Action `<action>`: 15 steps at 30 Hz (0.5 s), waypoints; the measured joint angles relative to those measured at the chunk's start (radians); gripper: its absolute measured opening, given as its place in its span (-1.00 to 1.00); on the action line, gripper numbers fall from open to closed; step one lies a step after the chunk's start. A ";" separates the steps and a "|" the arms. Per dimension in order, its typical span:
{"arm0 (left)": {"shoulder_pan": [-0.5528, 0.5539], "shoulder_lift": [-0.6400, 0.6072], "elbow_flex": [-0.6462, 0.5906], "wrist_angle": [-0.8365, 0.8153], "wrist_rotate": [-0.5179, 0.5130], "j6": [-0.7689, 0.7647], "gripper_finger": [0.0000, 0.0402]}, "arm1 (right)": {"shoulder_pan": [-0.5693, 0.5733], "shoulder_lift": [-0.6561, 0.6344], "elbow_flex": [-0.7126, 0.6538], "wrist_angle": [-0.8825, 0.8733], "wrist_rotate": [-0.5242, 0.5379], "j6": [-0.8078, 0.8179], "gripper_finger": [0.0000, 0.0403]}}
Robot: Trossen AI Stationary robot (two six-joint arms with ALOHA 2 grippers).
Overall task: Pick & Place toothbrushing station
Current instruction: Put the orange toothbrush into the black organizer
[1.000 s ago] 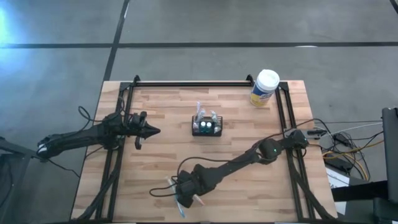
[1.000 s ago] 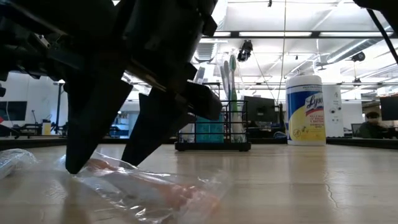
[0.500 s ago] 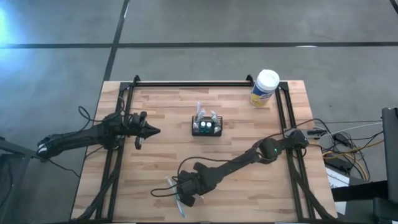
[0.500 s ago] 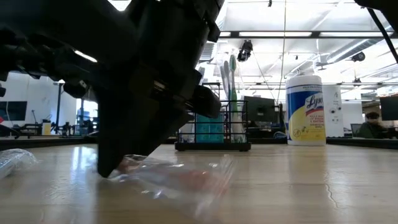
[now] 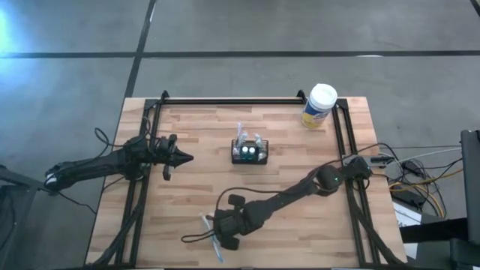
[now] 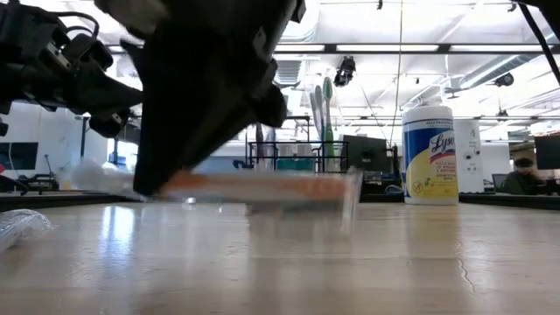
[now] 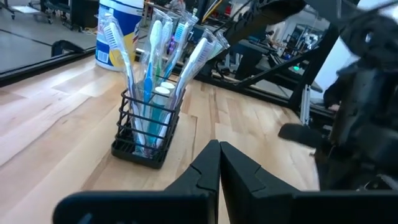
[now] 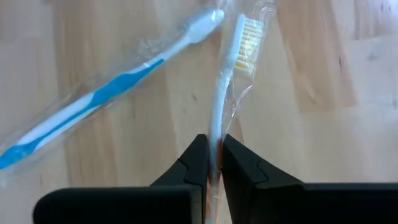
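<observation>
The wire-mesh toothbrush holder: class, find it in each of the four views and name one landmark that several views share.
High view: toothbrush holder at table centre.
Low view: mid-distance, centre, partly hidden behind the right gripper.
Left wrist view: left of centre, full of brushes.
Right wrist view: not in it.
Shared landmark: the wipes canister, beyond the holder.

Grey concrete floor (image 5: 240, 26), bright ceiling lights (image 6: 420, 48)

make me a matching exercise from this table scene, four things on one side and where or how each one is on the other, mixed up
1. right gripper
2. left gripper
3. blue toothbrush
4. wipes canister

A. lying wrapped on the table
B. standing at the far right corner
C. jaws shut on a wrapped orange toothbrush
D. jaws shut, empty, pointing toward the toothbrushing station

Pairs: 1-C, 2-D, 3-A, 4-B
</observation>
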 joint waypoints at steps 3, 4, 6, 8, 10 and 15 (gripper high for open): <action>0.000 0.000 0.000 -0.003 0.000 0.035 -0.94 | 0.000 -0.032 0.000 -0.010 -0.003 -0.060 -0.88; 0.000 0.000 0.000 -0.002 -0.001 0.046 -0.94 | 0.000 -0.048 0.000 -0.010 0.000 -0.086 -0.88; 0.000 0.000 0.000 -0.003 -0.004 0.062 -0.94 | 0.000 -0.088 0.000 -0.008 0.005 -0.140 -0.88; 0.000 0.000 0.000 -0.003 -0.004 0.072 -0.94 | 0.000 -0.137 -0.006 -0.012 0.026 -0.200 -0.88; 0.000 0.000 0.000 -0.003 -0.004 0.076 -0.94 | 0.000 -0.196 -0.019 -0.016 0.051 -0.267 -0.88; 0.000 0.000 0.000 0.000 -0.008 0.094 -0.94 | -0.006 -0.405 -0.103 -0.007 0.082 -0.415 -0.89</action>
